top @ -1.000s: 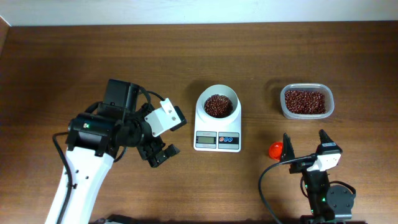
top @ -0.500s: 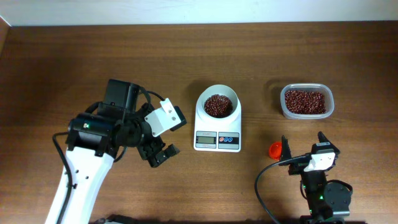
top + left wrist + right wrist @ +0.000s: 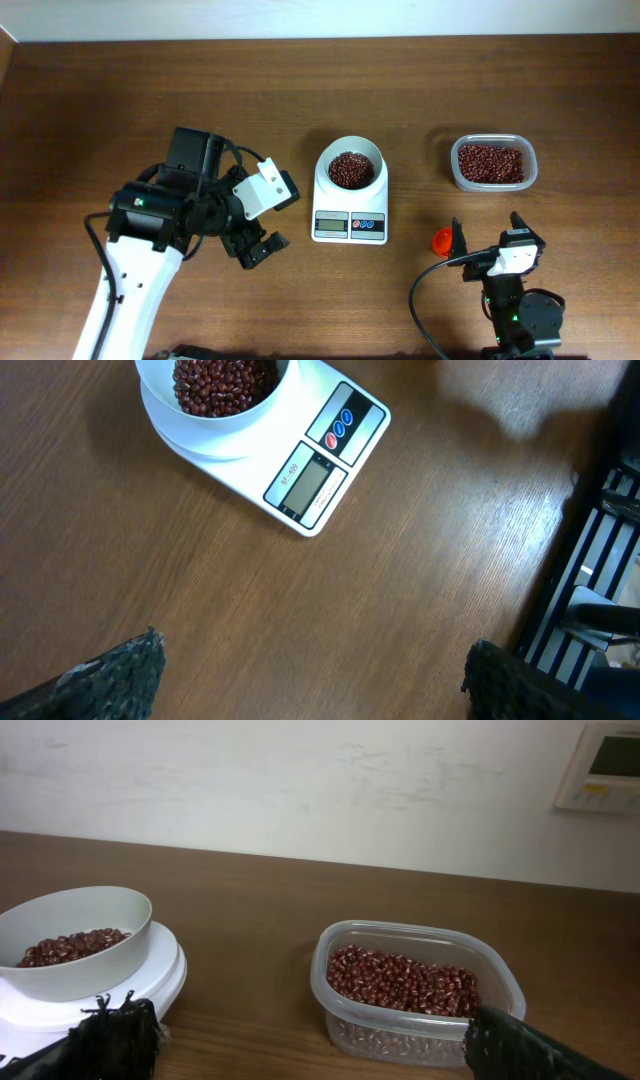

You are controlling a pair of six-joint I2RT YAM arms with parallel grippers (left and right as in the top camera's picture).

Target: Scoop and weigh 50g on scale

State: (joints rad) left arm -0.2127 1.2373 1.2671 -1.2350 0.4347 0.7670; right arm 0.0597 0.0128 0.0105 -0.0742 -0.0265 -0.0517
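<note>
Dark wood-grain table [image 3: 120,90] is seen under everything, with a pale wall [image 3: 300,780] behind its far edge. At the middle of the table the white scale [image 3: 350,208] is set, its grey display and three small buttons turned toward the near edge. On its platform a round white bowl [image 3: 351,142] is carried, and a heap of red-brown beans [image 3: 351,169] is held inside it. Toward the right edge a clear tub [image 3: 494,186] is placed, well apart from the scale, with more beans in it. A small red object [image 3: 441,239] lies near the near edge, just beside the right gripper [image 3: 486,222], whose fingers are spread wide on nothing. The left gripper [image 3: 262,248] is held left of the scale, its fingers likewise parted and empty.
</note>
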